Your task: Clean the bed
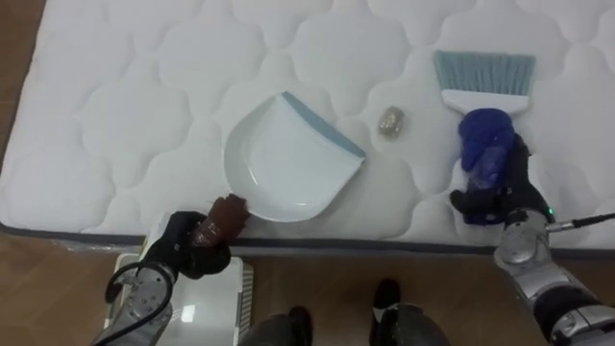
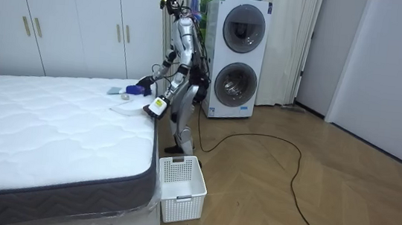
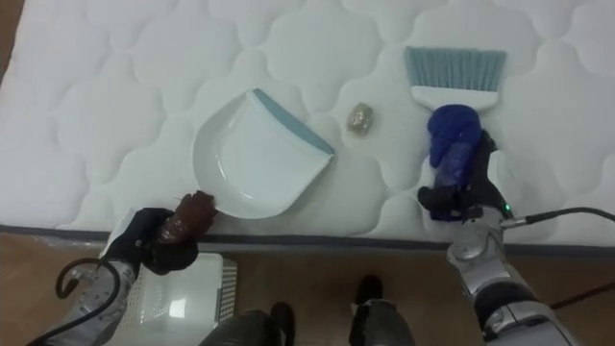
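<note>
With right hand (image 1: 492,192) closing on brush (image 1: 483,77) and left hand (image 1: 183,248) gripping pan (image 1: 283,159), a hard sweep may fling the scrap (image 1: 391,120) between them past the pan.

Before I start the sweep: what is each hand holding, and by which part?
The left hand grips the white dustpan by its brown handle. The right hand is closing round the blue handle of the brush.

White basket (image 2: 182,189), stacked washers (image 2: 235,60), wardrobe (image 2: 68,20)
</note>
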